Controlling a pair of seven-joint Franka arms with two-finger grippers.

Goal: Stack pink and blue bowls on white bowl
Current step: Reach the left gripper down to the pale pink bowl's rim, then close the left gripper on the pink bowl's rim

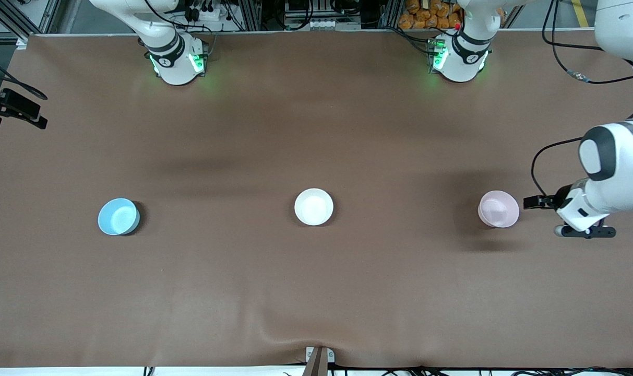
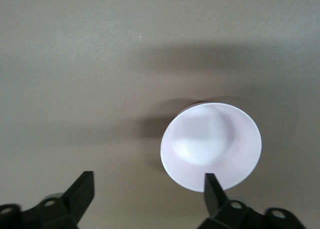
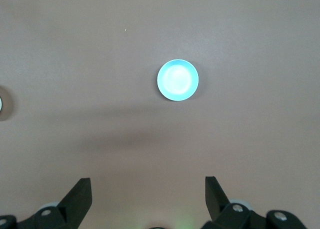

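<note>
Brown table cloth (image 1: 316, 292) holds three small round plastic bowls in a row across the frame's middle: sky blue bowl (image 1: 118, 216) at its left side, plain white bowl (image 1: 313, 207) at centre, pale pink bowl (image 1: 498, 209) at its right side. Nothing is stacked yet. The left gripper (image 2: 147, 189) hangs open over the table by the pink bowl; the right gripper (image 3: 147, 189) hangs open high at the table's left edge.

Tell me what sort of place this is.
Likely a robotics lab: two arm bases bolted to a brown-covered table, cables and aluminium framing along its edge, and three plain plastic bowls, like the white bowl, set out in a row.
</note>
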